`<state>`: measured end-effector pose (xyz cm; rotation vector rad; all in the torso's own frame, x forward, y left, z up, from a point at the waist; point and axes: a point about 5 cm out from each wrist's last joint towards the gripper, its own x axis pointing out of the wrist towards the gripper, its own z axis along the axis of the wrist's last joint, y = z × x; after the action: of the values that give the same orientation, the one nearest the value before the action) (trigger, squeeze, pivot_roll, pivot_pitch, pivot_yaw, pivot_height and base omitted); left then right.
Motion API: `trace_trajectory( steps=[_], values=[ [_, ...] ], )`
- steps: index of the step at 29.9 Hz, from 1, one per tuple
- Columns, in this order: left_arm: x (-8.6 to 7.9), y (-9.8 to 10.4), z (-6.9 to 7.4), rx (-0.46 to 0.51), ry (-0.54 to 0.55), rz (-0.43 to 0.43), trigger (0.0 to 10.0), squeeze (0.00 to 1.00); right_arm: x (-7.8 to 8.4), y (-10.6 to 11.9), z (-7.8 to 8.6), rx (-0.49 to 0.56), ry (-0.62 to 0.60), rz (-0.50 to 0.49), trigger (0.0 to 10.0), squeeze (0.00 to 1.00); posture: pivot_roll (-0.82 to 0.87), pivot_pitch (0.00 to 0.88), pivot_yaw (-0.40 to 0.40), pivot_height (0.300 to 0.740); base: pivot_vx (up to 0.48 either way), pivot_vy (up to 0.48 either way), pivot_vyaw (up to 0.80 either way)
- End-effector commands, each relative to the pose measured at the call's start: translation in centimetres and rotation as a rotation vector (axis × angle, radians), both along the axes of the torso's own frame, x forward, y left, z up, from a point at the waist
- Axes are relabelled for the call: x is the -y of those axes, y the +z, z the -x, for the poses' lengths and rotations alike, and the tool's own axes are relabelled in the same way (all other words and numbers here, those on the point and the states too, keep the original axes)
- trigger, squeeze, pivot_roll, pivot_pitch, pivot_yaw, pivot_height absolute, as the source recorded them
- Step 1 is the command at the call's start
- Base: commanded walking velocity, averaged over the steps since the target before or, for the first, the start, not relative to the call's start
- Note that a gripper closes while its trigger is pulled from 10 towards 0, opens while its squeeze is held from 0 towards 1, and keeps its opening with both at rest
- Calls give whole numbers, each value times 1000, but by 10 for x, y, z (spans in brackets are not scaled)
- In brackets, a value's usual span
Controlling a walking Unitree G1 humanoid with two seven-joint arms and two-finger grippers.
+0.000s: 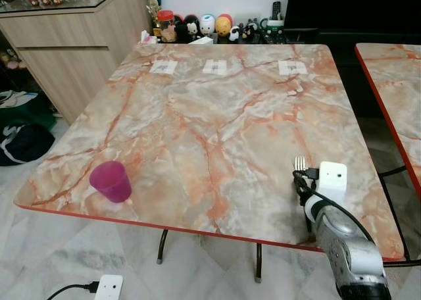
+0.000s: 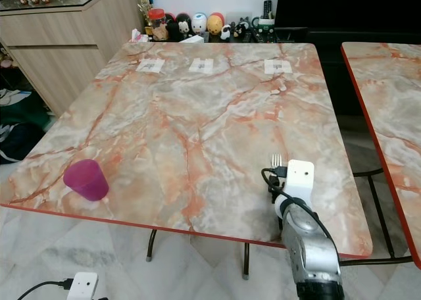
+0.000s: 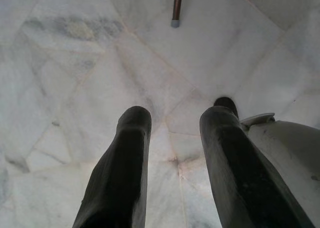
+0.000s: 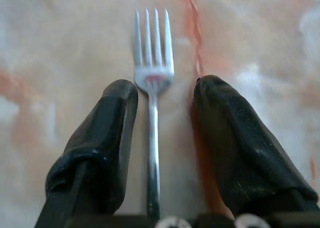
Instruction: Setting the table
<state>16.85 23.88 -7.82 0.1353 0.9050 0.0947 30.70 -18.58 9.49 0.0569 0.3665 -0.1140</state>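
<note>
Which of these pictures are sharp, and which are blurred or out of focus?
Left eye view: sharp, evenly lit marble-patterned table and pink plastic cup. Right wrist view: silver metal fork slightly soft, right gripper fingers blurred. Left wrist view: left gripper dark, floor clear.

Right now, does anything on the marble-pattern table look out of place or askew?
The translucent magenta plastic cup stands upright near the table's front-left edge. The silver metal fork lies flat between the right gripper's open fingers.
</note>
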Motion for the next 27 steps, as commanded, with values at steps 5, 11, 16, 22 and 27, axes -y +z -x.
trace_trajectory(
  steps=[5, 11, 16, 22, 27],
  values=[
    [-2, -4, 10, -33, 6, -5, 10000, 0, -2, -4, -7, -4, 22, -11, 10000, 0, -66, 98, 64, 740, 0, 0, 0],
    [-5, -4, 11, -37, 9, -8, 10000, 0, -6, -12, -3, -24, 56, -21, 10000, 0, -67, 99, 65, 740, 0, 0, 0],
    [-5, -4, 11, -39, 8, -7, 10000, 0, -3, -20, 3, -59, 51, -23, 10000, 0, -65, 99, 64, 740, 0, 0, 0],
    [-5, -4, 11, -40, 8, -4, 10000, 0, -1, -30, 10, -94, 50, -24, 0, 0, -67, 98, 63, 740, 0, 0, 0],
    [-4, -4, 12, -43, 9, -3, 10000, 0, -1, -29, 10, -92, 56, -33, 0, 0, -67, 98, 60, 740, 0, 0, 0]
  ],
)
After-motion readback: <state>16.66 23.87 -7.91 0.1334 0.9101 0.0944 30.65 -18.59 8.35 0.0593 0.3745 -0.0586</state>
